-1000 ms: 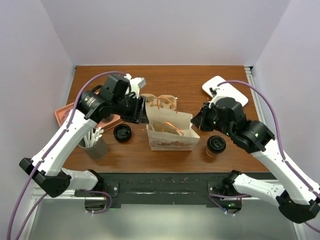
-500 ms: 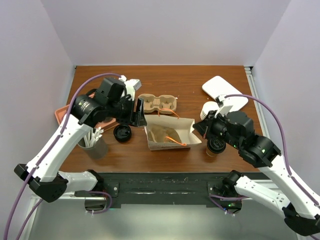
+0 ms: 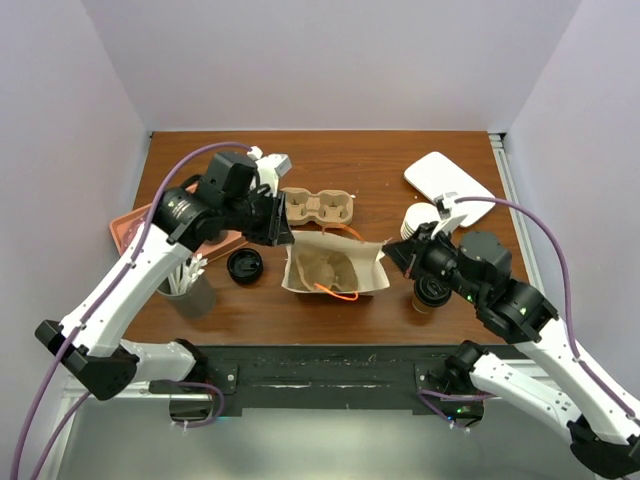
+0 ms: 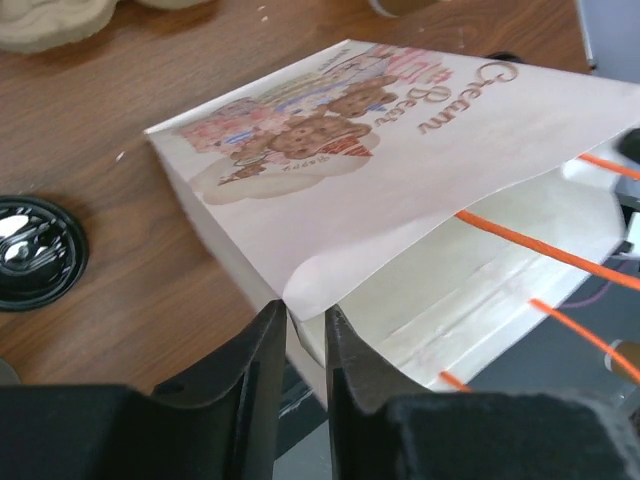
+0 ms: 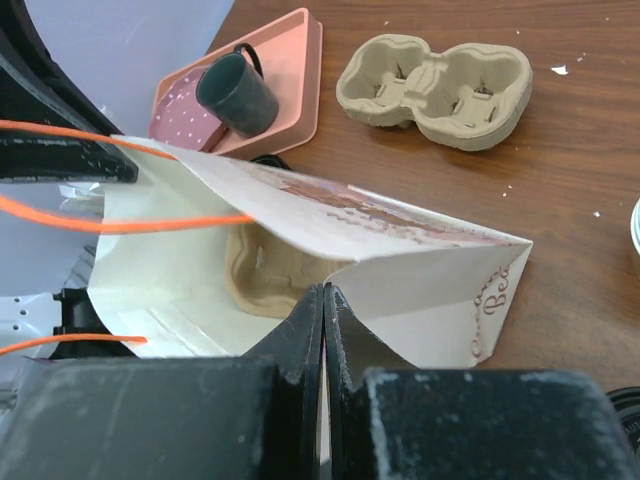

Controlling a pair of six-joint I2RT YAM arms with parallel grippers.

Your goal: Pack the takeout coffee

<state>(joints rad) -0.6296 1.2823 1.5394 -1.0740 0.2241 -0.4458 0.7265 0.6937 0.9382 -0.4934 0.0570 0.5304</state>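
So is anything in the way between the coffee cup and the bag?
Nothing loose lies between the coffee cup and the bag. But the right gripper pinches the bag's rim on the cup's side, its arm partly over the cup, and the left gripper is closing on the other rim.

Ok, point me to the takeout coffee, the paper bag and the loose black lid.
takeout coffee [image 3: 431, 291]: top view, on its black sip lid, beside the right arm.
paper bag [image 4: 420, 150]: left wrist view, on the printed side panel.
loose black lid [image 3: 245, 266]: top view, on the lid's centre.
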